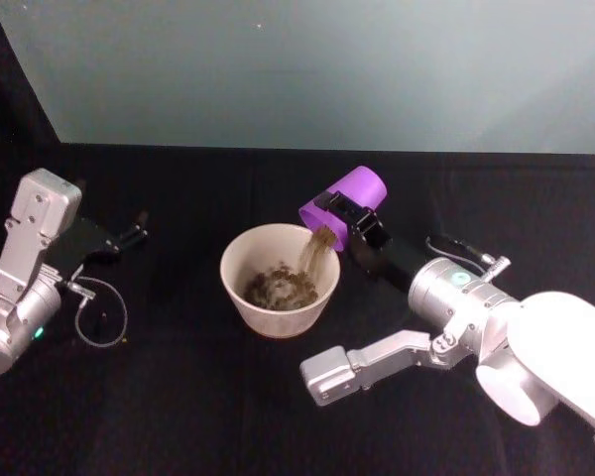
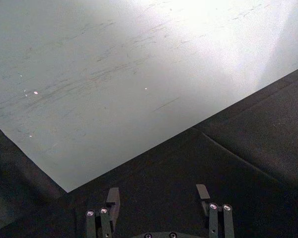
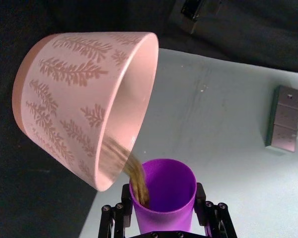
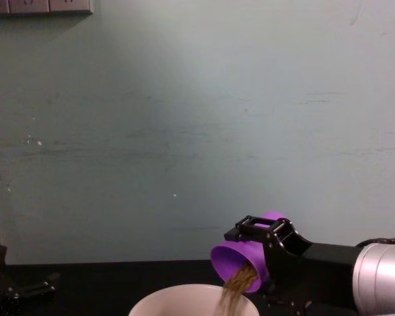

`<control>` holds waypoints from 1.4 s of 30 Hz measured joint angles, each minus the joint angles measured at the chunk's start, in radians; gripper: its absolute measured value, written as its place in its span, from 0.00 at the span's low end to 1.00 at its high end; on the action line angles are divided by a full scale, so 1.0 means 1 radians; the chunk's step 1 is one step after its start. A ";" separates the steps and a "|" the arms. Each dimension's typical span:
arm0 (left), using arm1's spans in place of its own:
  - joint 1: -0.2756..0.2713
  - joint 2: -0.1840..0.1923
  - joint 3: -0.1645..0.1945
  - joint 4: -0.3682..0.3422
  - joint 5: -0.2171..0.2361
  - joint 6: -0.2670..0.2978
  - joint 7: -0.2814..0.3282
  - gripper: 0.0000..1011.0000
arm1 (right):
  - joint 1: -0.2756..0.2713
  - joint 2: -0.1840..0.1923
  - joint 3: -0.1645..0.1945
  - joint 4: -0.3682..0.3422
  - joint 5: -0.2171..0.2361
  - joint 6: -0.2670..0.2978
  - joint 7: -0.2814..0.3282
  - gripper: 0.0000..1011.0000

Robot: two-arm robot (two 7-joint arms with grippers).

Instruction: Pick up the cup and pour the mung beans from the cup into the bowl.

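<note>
You see a black cloth (image 1: 178, 416) spread flat in front of you, with a few folds. Behind it stands a pale blue-green wall (image 4: 184, 131) with thin scratches (image 2: 114, 69) and tiny white dots (image 2: 36, 92). A bright light patch (image 2: 228, 29) shines on it. Grey sockets (image 4: 49, 6) sit high up.

cup (image 1: 355, 190) over right rim of bowl (image 1: 268, 319); beans (image 1: 278, 290) in bowl

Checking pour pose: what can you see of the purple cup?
The cup is smooth bright purple plastic, tapered, no handle. The right hand is shut on its sides, holding it tipped steeply, mouth down, above the right rim of the bowl. A brown stream of mung beans runs from its lip into the bowl.
</note>
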 joint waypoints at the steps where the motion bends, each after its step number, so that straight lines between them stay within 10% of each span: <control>1: 0.000 0.000 0.000 0.000 0.000 0.000 0.000 0.99 | 0.000 0.000 0.000 0.000 0.000 0.000 0.000 0.73; 20: 0.000 0.000 0.000 0.000 0.000 0.000 0.000 0.99 | 0.010 0.012 -0.058 0.000 -0.238 0.060 -0.069 0.73; 27: 0.000 0.000 0.000 0.000 0.000 0.000 0.000 0.99 | 0.011 0.014 -0.061 -0.004 -0.248 0.066 -0.069 0.73; 36: 0.000 0.000 0.000 0.000 0.000 0.000 0.000 0.99 | -0.012 0.014 0.000 -0.019 -0.126 0.044 -0.071 0.73; 42: 0.000 0.000 0.000 0.000 0.000 0.000 0.000 0.99 | -0.057 0.002 0.125 -0.037 0.125 -0.007 -0.033 0.73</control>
